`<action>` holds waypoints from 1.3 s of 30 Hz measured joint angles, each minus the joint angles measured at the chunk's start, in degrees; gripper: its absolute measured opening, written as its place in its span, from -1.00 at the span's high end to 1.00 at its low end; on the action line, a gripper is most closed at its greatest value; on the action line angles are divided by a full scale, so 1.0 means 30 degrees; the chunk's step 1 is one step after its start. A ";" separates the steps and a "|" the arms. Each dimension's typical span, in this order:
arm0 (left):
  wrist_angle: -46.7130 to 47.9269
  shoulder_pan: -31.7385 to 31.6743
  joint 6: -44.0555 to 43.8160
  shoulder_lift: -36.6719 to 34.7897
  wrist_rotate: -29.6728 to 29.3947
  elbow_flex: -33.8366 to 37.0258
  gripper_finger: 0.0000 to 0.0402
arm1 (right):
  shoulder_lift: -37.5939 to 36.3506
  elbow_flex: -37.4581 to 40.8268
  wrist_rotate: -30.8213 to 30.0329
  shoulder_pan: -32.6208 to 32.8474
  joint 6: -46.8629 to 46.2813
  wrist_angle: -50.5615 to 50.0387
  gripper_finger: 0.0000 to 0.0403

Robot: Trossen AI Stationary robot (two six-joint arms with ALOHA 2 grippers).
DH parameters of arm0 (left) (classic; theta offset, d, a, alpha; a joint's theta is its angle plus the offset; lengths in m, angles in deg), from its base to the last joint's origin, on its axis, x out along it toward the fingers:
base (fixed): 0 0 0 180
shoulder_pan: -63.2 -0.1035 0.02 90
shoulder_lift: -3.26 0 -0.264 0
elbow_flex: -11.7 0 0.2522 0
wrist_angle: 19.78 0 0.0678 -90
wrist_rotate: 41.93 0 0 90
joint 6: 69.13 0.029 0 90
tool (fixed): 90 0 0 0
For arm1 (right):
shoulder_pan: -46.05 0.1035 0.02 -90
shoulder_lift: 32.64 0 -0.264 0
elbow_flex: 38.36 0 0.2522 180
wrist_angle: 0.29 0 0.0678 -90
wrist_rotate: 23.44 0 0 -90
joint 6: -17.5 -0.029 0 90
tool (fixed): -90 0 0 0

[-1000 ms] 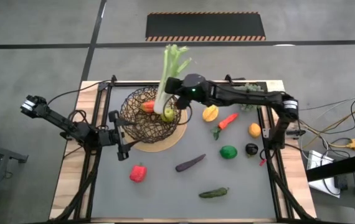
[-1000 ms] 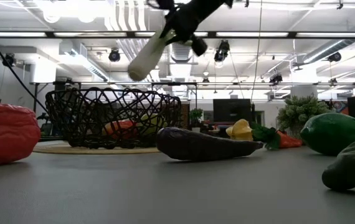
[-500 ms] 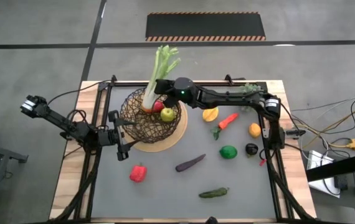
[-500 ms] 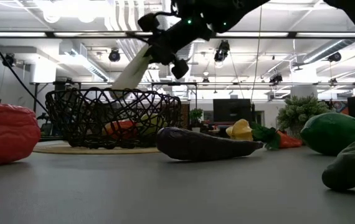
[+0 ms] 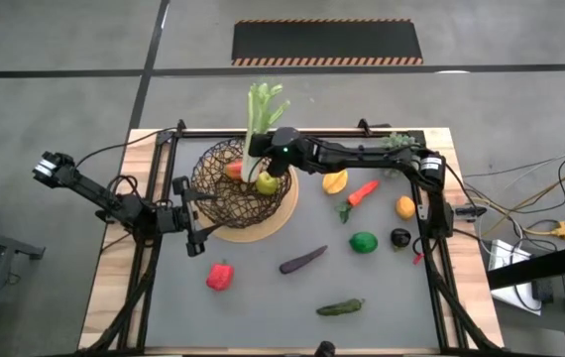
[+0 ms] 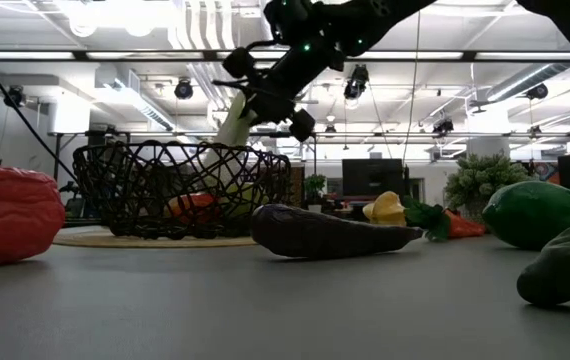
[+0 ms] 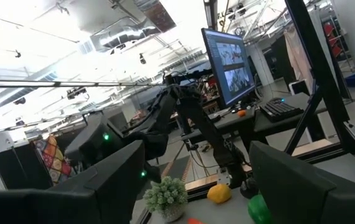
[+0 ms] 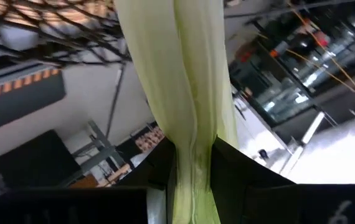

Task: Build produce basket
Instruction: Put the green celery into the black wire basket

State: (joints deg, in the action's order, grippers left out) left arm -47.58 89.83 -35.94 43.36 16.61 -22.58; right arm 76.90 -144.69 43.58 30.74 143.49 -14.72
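The basket (image 5: 225, 198) (image 6: 165, 185) stands on its tan disc at the table's far left, with a green apple (image 5: 267, 182) and red produce (image 5: 235, 171) inside. My right gripper (image 5: 268, 151) (image 6: 265, 95) is shut on the leek (image 5: 259, 109) (image 8: 184, 74) above the basket's far right rim. The leek stands steep, green leaves up, with its white end (image 6: 231, 128) dipping behind the rim. My left gripper (image 5: 191, 213) (image 7: 190, 186) waits open at the basket's left side, holding nothing. My right gripper pinches the leek's stalk (image 8: 193, 146) between its two fingers, about midway along, where white turns to pale green. The fingers (image 8: 233, 168) come nearly level from the table's right and lie across the stalk. The leek stands steeply tilted; the basket's strands hide its white end.
Loose produce lies right of and nearer than the basket: red pepper (image 5: 220, 275), eggplant (image 5: 303, 260), cucumber (image 5: 339, 307), green fruit (image 5: 363, 241), yellow piece (image 5: 334, 180), carrot (image 5: 362, 192), orange piece (image 5: 405, 206). A spiky plant (image 6: 480, 180) stands at the far right.
My right gripper has sunk toward the basket, shifting a little toward the table's left, still shut on the leek. The leek has swung to a steeper stand, and its white end has dropped from above the rim to behind it.
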 joint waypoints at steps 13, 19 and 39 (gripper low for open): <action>0.0000 0.0000 0.0007 0.0036 -0.0007 0.0007 -0.35 | 0.0669 -0.0015 -0.1860 0.0015 -0.0040 -0.0756 0.62; 0.0000 0.0000 0.0007 0.0036 -0.0007 0.0007 -0.35 | 0.0669 -0.0015 -0.1863 0.0015 -0.1695 -0.0749 0.48; 0.0000 0.0000 0.0021 0.0036 -0.0007 0.0029 -0.35 | 0.0357 -0.0064 -0.1793 0.0158 -0.2431 -0.0930 0.17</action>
State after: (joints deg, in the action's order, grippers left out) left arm -47.58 89.83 -35.88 43.47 16.59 -22.49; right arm 77.97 -144.89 38.20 31.21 136.20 -17.51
